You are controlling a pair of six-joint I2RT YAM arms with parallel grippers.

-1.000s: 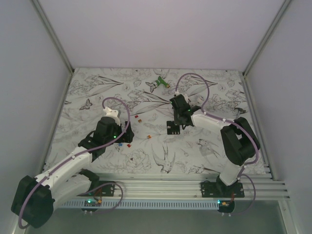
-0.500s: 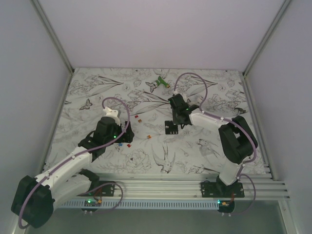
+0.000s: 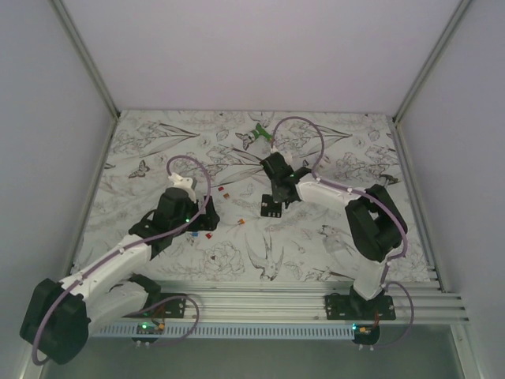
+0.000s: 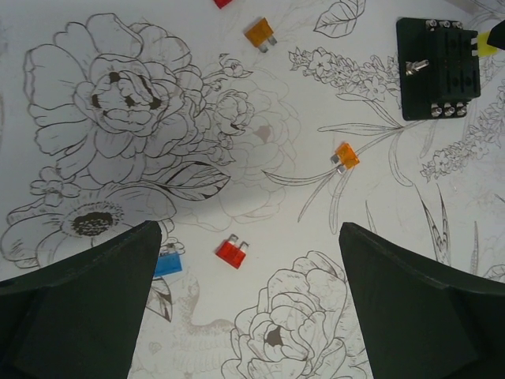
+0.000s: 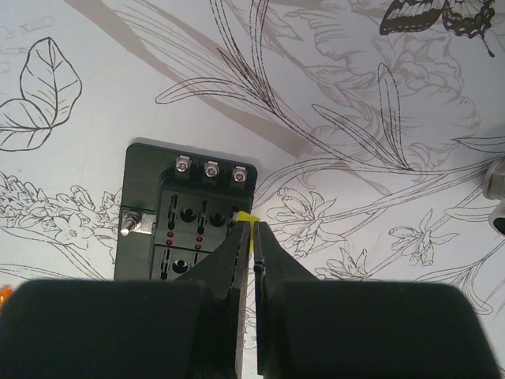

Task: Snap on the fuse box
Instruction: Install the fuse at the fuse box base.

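The black fuse box (image 5: 175,219) lies flat on the flower-patterned table, with three screws along its far edge and a metal stud on its left side. It also shows in the top view (image 3: 271,208) and at the upper right of the left wrist view (image 4: 439,69). My right gripper (image 5: 251,229) is shut on a small yellow fuse (image 5: 248,223), held at the box's right edge just above the table. My left gripper (image 4: 251,300) is open and empty above the table, with a red fuse (image 4: 232,253) between its fingers' span.
Loose fuses lie on the table: a blue one (image 4: 167,264) by my left finger, two orange ones (image 4: 346,155) (image 4: 259,33) further off. A green-and-white object (image 3: 256,135) sits at the back of the table. Side walls enclose the table.
My right gripper has moved left and slightly back with the yellow fuse, and the fuse box has shifted left with it. The left arm has barely moved.
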